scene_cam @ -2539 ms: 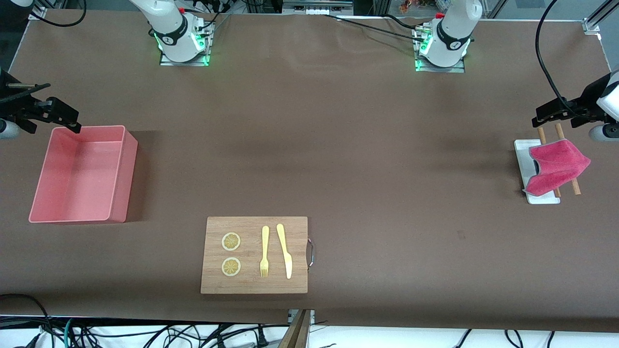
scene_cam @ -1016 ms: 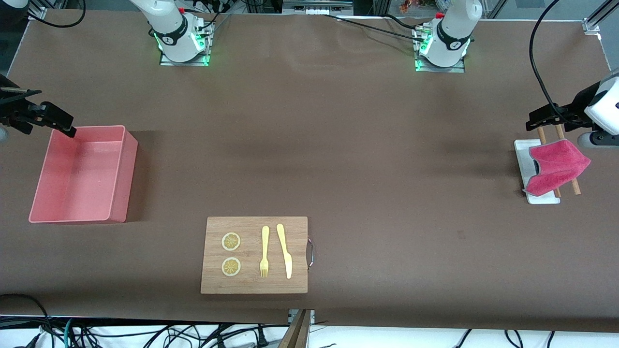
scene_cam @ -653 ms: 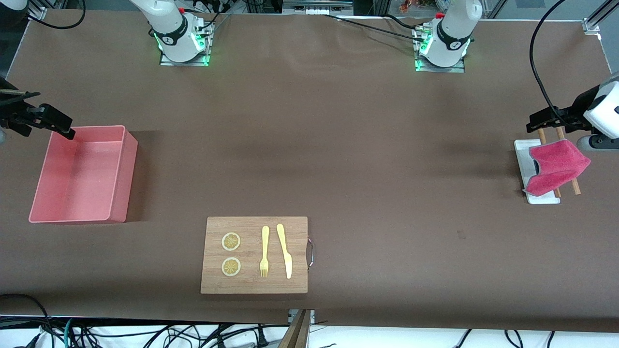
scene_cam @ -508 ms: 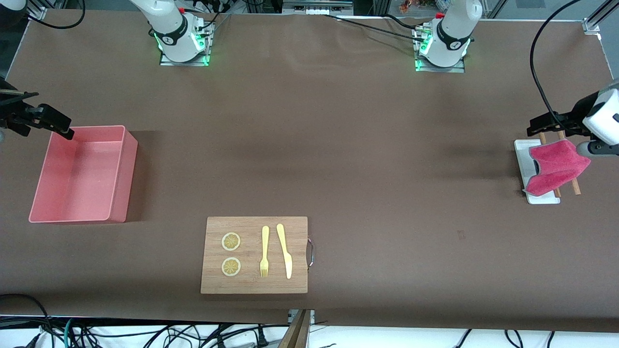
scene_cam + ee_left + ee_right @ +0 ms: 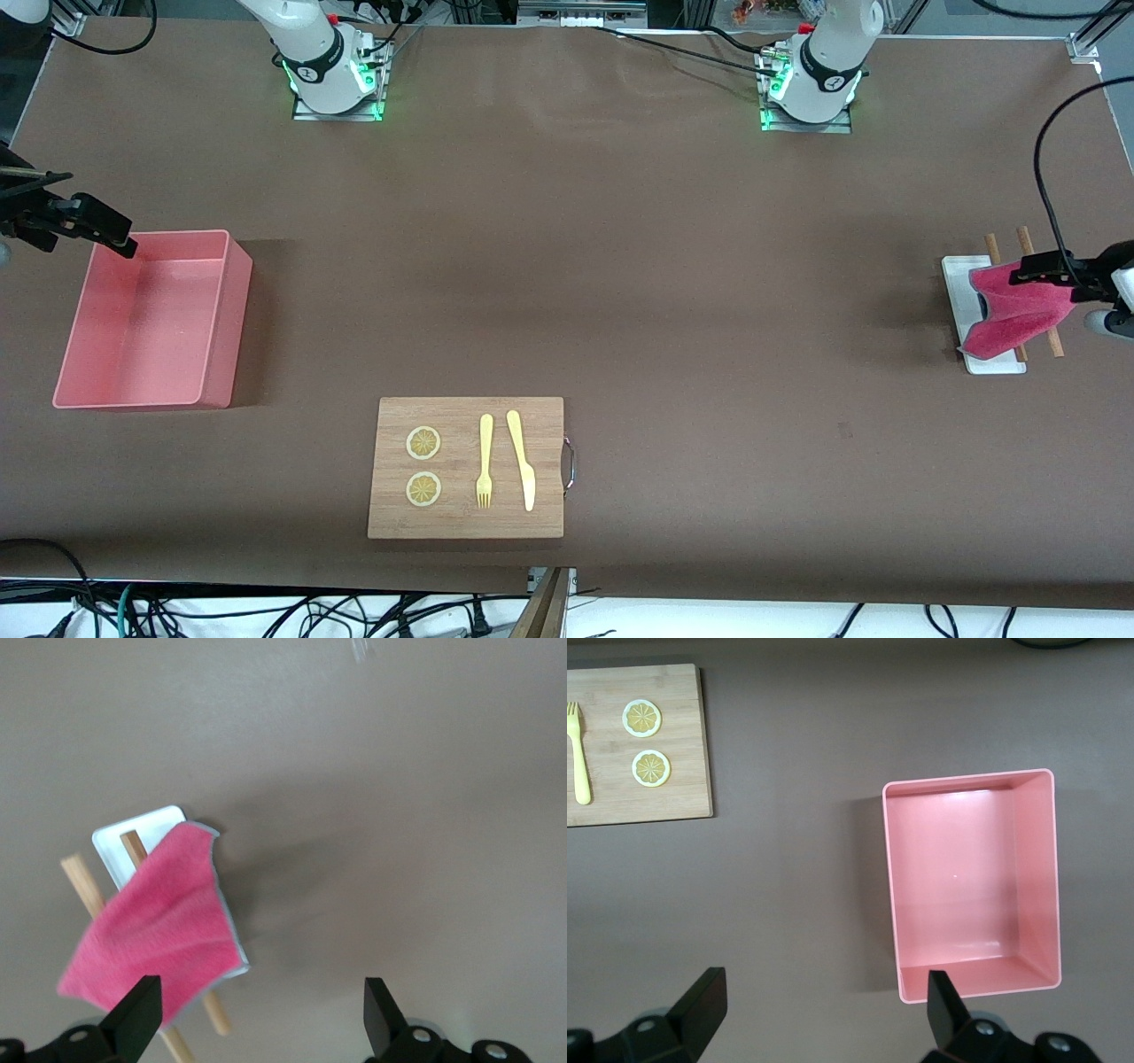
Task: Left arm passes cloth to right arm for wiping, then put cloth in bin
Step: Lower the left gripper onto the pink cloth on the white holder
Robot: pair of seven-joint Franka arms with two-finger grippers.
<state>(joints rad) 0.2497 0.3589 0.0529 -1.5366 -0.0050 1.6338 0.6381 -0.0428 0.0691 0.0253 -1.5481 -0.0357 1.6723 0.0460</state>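
looking across your brown worktop (image 5: 620,292), the biggest thing on it is the bin (image 5: 146,321), a pink tub standing empty at the right arm's end. next in size is the wooden board (image 5: 466,467), nearest the front camera, carrying two lemon slices (image 5: 423,443), a yellow fork (image 5: 485,461) and a yellow knife (image 5: 521,459).

at the left arm's end you have a small white tray (image 5: 960,276) with two wooden sticks (image 5: 992,245) running lengthwise, one along its edge and one beside it, and the cloth (image 5: 1014,306) draped over the sticks and the tray, one corner hanging past the outer stick.

your left gripper (image 5: 257,1014) hangs over the cloth with its fingers spread wide, holding nothing; it is well above the fabric and does not touch it.

your right gripper (image 5: 819,1010) waits in the air over the worktop just beside the bin, its fingers also wide apart and empty.
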